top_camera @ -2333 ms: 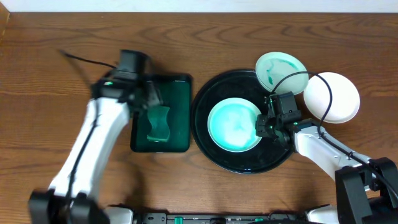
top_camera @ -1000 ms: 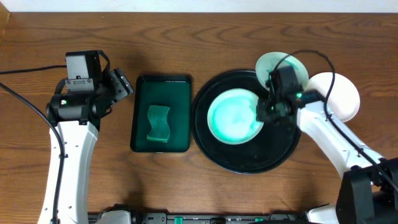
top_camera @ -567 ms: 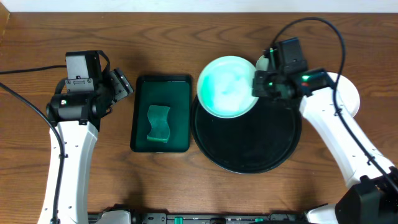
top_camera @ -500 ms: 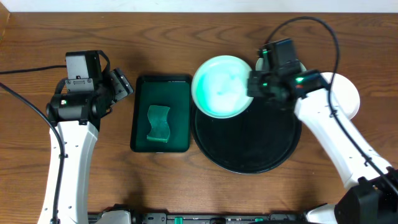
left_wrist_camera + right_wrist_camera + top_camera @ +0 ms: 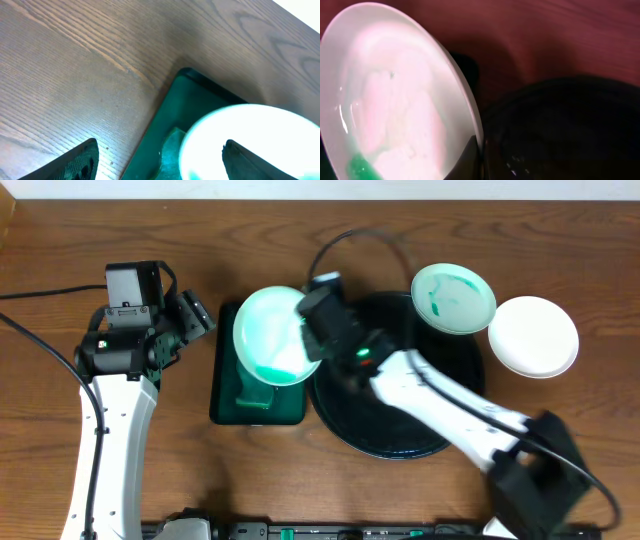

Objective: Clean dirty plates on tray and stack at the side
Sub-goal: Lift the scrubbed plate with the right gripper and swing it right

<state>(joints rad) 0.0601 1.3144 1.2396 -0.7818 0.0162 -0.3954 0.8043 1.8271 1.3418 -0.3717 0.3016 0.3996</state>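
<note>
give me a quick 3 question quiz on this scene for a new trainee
1. True or false: the right gripper is shut on the rim of a plate.
2. Multiple choice: that plate hangs mostly over A) the round black tray, B) the dark green rectangular tray, C) the plain white plate on the table.
3. Fill in: the left gripper is ____ and holds nothing.
Key: 1 true; 2 B; 3 open.
</note>
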